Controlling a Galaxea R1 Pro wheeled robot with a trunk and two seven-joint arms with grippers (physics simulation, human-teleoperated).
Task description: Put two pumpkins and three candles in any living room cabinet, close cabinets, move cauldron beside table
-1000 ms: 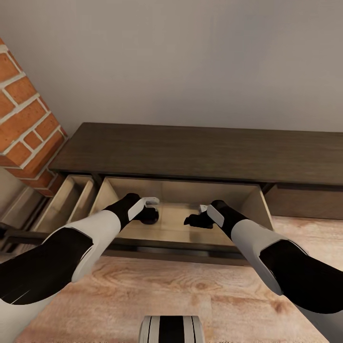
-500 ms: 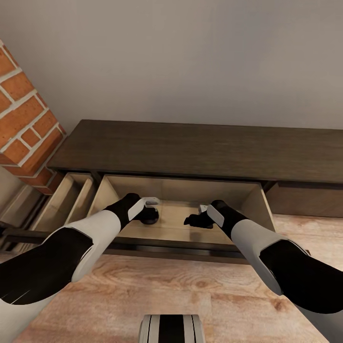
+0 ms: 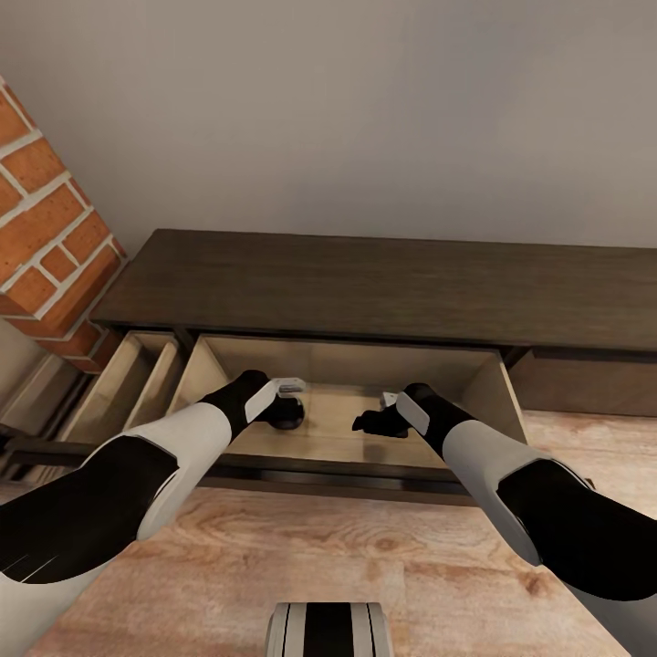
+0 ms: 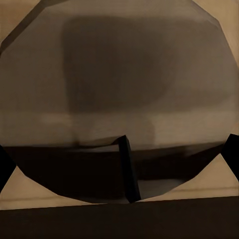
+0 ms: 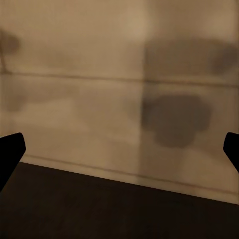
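Reaching into the open pale-beige middle drawer (image 3: 456,370) of the long dark-brown wooden cabinet (image 3: 383,287), the left gripper (image 4: 119,172) has its fingers spread round a grey faceted cylinder, judged a candle (image 4: 119,74), above the drawer floor; the right gripper (image 5: 119,149) hangs spread and empty beside it. Two drawers stand open, so closing remains; pumpkins and cauldron are judged still outstanding
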